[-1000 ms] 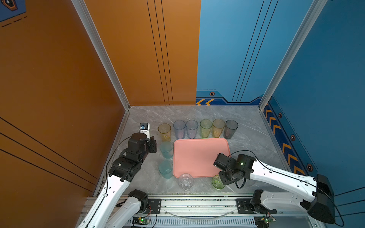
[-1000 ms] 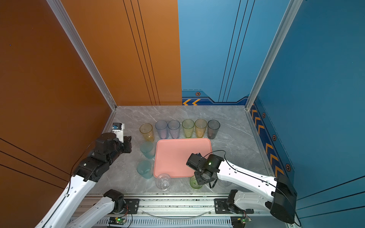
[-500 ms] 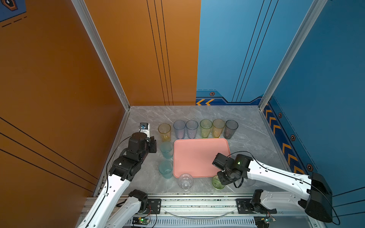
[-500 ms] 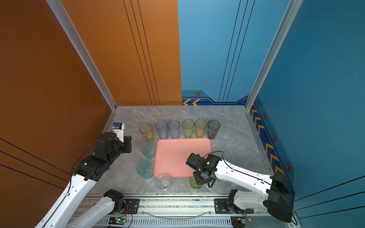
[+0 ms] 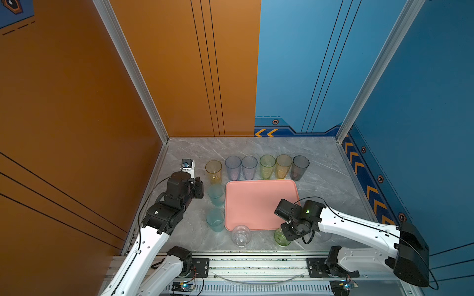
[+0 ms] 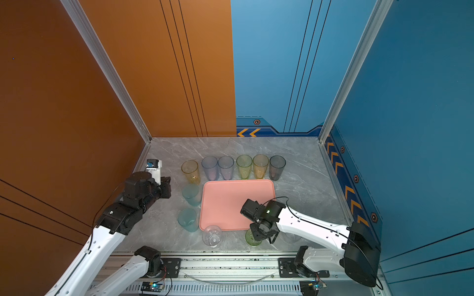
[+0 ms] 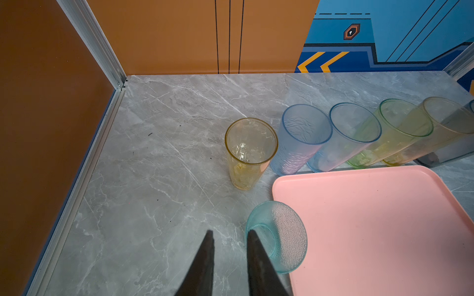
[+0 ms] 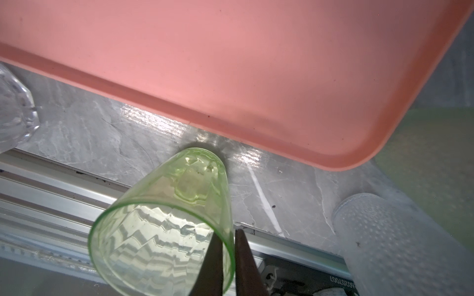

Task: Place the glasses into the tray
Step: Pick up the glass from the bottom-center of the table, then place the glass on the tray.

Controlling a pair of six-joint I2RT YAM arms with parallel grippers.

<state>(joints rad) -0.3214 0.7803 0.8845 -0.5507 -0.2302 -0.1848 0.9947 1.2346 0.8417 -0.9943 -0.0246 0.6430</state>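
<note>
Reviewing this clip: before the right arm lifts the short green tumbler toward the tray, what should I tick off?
1. Grip: right gripper shut on the green tumbler wall, one finger inside, one outside: ok.
2. Room in the tray: ok, no glass in it.
3. The clear tumbler stands apart from the green one: ok.
4. Gap to the frosted tumbler close beside the gripper: cannot tell.
5. The left gripper is out of the way: ok. It is open, holds nothing, and sits by the teal tumbler across the tray.
</note>
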